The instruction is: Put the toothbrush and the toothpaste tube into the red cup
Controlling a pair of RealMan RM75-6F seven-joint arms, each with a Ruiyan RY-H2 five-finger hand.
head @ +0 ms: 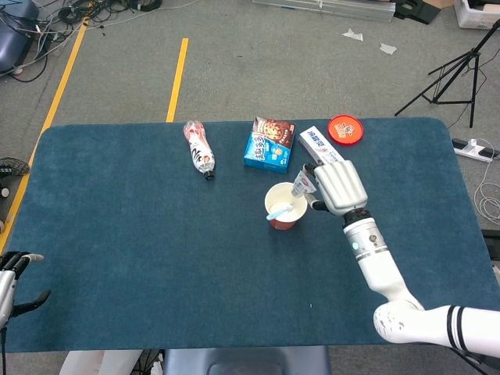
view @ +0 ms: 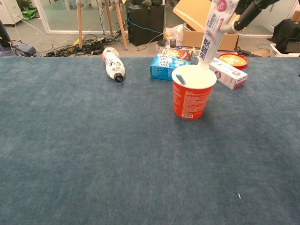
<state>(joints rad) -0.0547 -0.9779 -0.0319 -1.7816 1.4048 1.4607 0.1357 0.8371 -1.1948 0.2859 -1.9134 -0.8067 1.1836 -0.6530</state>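
The red cup (view: 191, 96) (head: 284, 206) stands upright mid-table, with a blue toothbrush (head: 278, 213) leaning inside it. My right hand (head: 336, 187) (view: 251, 8) grips the white toothpaste tube (view: 211, 30) (head: 301, 184) near its top. The tube hangs nearly upright, and its lower end is just over the far right part of the cup's rim. My left hand (head: 12, 281) sits at the table's near left corner, fingers apart and holding nothing.
A toothpaste box (view: 225, 71) lies behind the cup, with a red lid (view: 233, 59) beyond it. A blue snack box (view: 168, 64) and a lying bottle (view: 113, 64) sit at the back. Cardboard boxes stand off the table behind.
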